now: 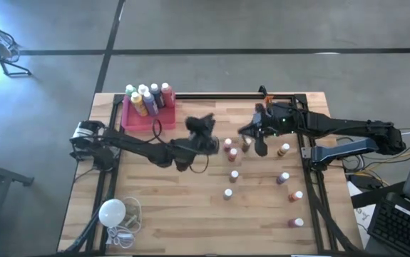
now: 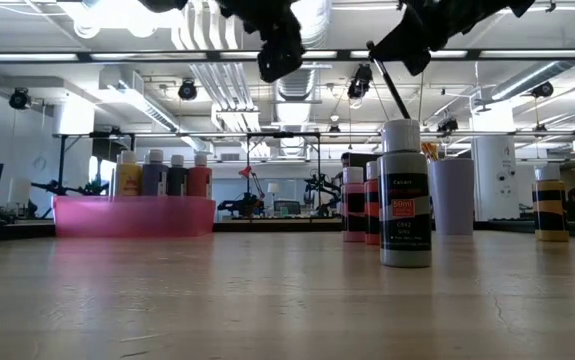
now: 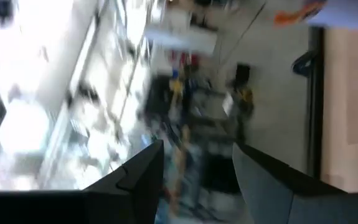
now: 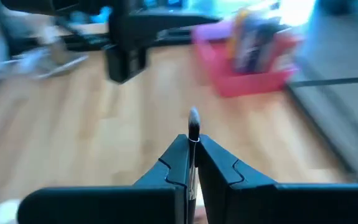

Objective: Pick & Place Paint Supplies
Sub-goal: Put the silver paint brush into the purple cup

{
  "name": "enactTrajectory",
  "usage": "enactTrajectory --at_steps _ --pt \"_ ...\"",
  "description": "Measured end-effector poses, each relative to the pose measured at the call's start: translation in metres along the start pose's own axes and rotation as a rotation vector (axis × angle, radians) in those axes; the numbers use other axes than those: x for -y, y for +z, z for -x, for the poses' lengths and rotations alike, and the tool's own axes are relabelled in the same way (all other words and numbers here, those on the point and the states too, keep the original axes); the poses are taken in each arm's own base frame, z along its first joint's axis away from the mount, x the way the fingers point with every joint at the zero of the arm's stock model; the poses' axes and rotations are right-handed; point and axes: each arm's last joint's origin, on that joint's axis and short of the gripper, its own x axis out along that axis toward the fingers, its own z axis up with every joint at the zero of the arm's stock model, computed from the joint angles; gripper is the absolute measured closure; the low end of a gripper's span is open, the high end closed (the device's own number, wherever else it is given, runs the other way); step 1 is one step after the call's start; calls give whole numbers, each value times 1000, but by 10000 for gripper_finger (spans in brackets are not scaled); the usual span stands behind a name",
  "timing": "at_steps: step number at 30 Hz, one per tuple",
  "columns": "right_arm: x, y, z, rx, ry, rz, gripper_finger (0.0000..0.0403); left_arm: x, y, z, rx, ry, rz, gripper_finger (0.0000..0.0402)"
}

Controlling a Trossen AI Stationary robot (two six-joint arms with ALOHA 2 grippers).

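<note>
Pink tray (image 1: 139, 120) packed with bottles, right gripper (image 4: 192, 163) clamped on a thin paintbrush (image 4: 193, 127), left gripper (image 3: 197, 165) partly open, gripping nothing, above table centre.

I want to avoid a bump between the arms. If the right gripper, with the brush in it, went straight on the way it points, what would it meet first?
Probably the left gripper, hanging open in the air slightly off the line ahead of the right gripper and its paintbrush. Beyond it sits the pink tray of bottles. Depth is hard to judge.

Thin paintbrush (image 4: 193, 134) pinched upright above table; capped paint bottles (image 1: 147, 97) upright in pink tray, others (image 1: 231, 175) scattered upright.
</note>
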Motion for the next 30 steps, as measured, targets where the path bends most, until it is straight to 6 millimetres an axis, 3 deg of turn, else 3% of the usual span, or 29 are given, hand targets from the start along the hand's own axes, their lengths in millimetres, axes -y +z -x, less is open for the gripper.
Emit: enactTrajectory --at_steps 6,14,21,30 --pt "14 14 19 54 -208 61 390 12 -32 -16 -78 -38 197 210" --pt "35 22 44 119 -338 62 390 37 -72 -17 103 -367 522 211" --pt "45 22 58 175 -412 74 390 34 -89 -3 348 -647 784 211" --pt "55 5 64 273 -512 72 390 15 -124 30 658 -682 1019 211"
